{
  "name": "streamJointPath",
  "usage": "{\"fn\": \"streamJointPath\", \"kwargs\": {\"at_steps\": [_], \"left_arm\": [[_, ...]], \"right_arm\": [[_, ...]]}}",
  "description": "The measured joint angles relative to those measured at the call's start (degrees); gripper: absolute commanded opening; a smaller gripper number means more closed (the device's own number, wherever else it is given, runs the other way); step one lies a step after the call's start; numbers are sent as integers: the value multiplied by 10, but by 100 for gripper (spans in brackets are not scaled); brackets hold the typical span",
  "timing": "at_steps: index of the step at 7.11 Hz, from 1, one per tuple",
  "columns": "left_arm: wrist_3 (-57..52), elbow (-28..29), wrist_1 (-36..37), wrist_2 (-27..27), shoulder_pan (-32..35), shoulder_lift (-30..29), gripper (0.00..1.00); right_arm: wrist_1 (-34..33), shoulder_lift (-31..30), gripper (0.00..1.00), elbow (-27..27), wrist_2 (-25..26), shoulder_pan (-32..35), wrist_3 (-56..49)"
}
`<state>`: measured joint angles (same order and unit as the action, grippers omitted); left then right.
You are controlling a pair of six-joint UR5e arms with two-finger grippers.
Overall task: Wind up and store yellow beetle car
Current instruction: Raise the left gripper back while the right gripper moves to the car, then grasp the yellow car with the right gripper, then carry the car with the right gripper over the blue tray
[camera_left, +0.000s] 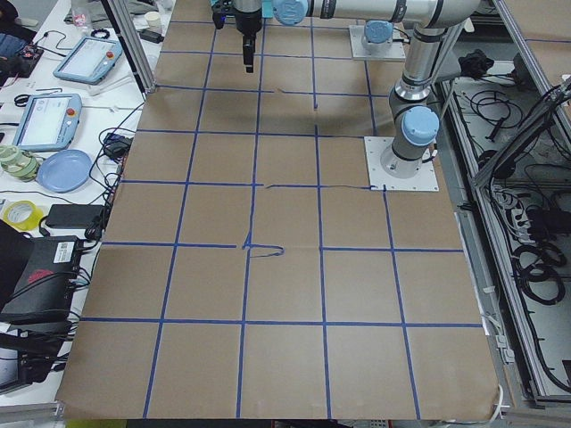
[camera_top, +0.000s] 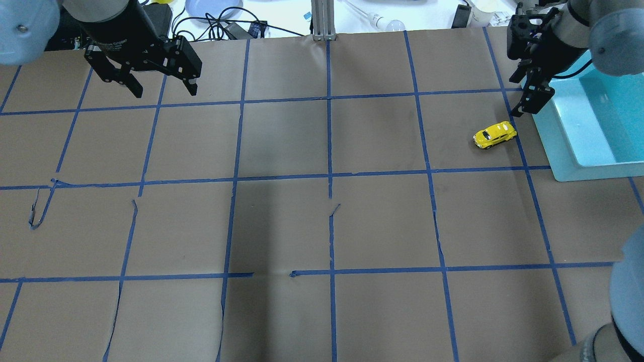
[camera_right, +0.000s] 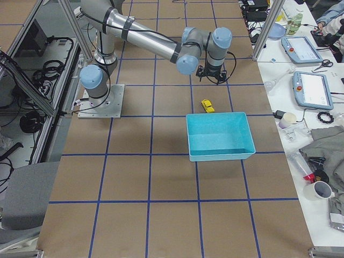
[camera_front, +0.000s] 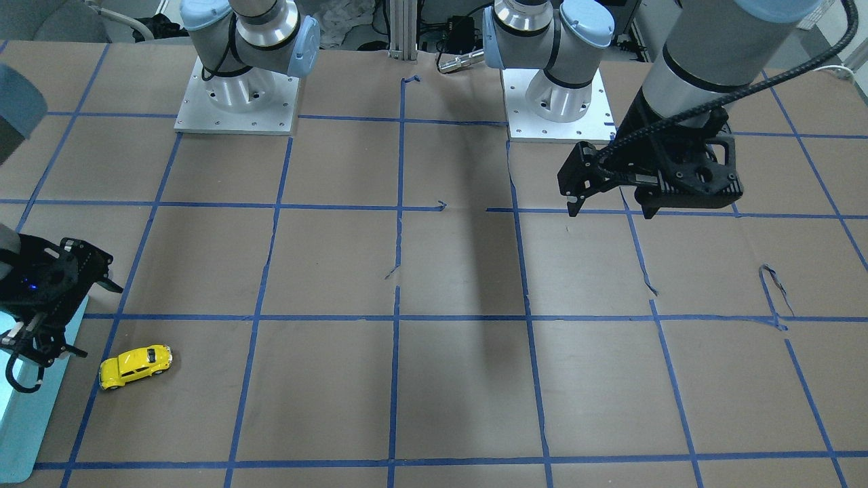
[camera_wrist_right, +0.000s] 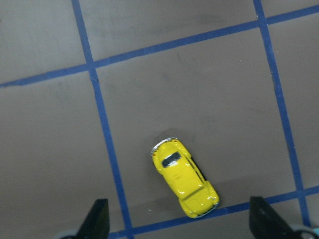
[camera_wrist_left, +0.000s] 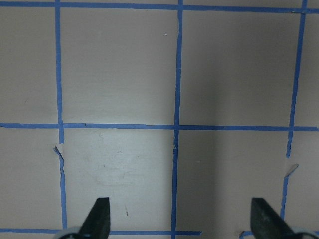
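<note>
Place: a robotics lab, seen from fixed room cameras and wrist cameras.
Work surface: a large table is covered in brown paper and marked into squares by a blue tape grid.
Robots: two industrial arms are bolted to metal base plates on the table.
Side benches: teach pendants and a tape roll are laid out on white benches.
Surroundings: aluminium frame posts, coiled cables and a grey office chair are seen around the table.
</note>
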<state>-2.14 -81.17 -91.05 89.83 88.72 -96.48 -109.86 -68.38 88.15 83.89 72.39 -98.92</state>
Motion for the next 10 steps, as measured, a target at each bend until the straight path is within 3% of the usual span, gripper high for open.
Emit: {"fn": "streamJointPath", "kwargs": {"at_steps": [2,5,6,7,10], "left_arm": [[-8,-3,1,2,-3,9,100],[-9,-5,1,15,-4,12,100],[-8,-6,1,25,-5,12,100],[-8,-9,1,30,-4,12,100],[-8,-15,2,32,-5,13,100]], "right_arm": [[-93,56,100,13,30,-2,-140],[-158,91,99,71,36,-2,-212],[-167,98,66,76,34,-2,-221],[-170,101,16,77,33,-2,-223],[-171,97,10,77,33,-2,-211]]}}
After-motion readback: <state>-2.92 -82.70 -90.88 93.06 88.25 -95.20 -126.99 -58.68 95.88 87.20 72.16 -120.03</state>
